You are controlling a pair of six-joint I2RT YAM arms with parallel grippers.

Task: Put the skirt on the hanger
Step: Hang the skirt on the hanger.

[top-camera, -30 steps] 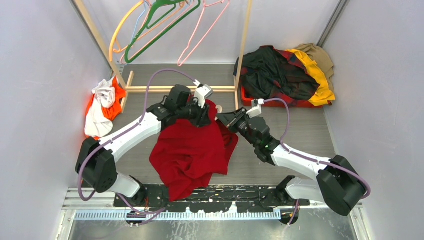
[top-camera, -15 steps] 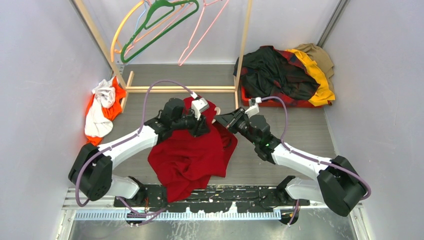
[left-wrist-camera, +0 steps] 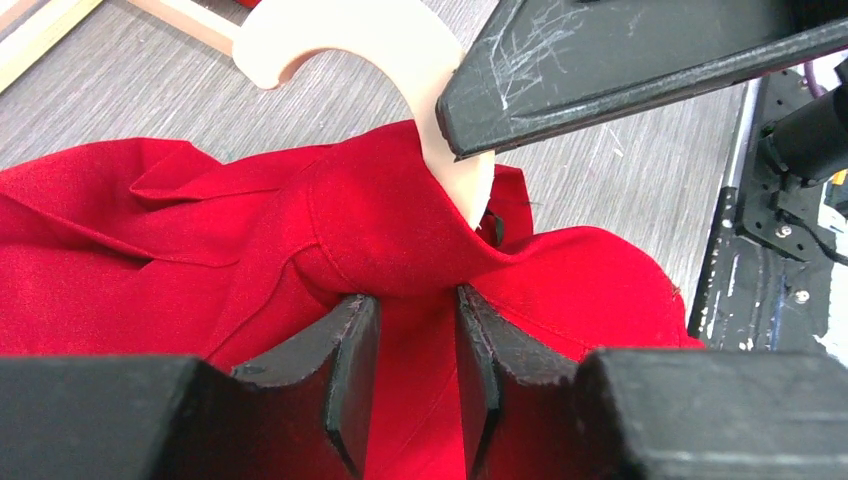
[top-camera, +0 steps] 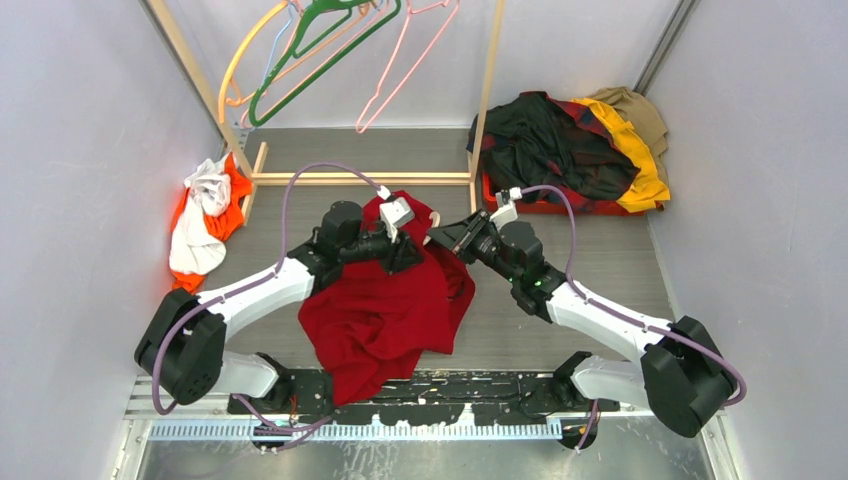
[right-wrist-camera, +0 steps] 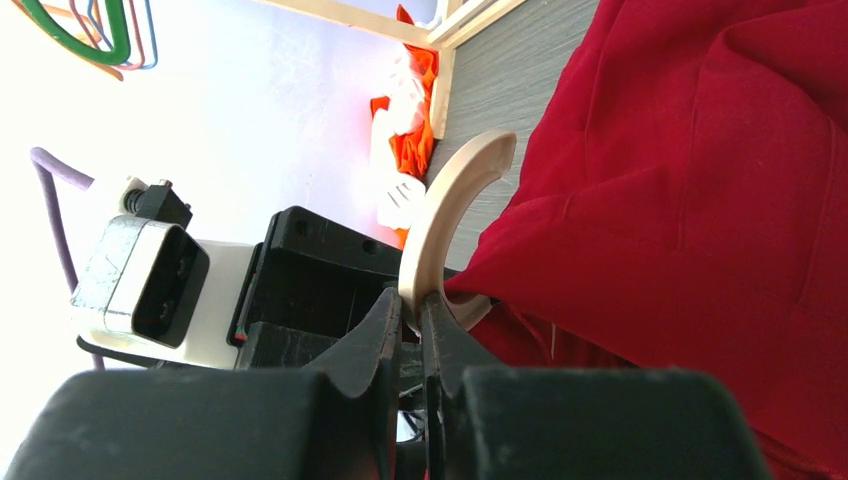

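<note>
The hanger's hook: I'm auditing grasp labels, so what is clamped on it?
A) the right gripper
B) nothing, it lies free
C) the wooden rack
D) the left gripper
A: the right wrist view shows the right gripper pinching the cream hanger just below its hook, while the left gripper is partly open at the skirt.

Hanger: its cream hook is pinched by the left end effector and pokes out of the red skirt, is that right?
No. The right end effector pinches the hanger by its cream hook, as the right wrist view shows. The hook does poke out of the red skirt.
</note>
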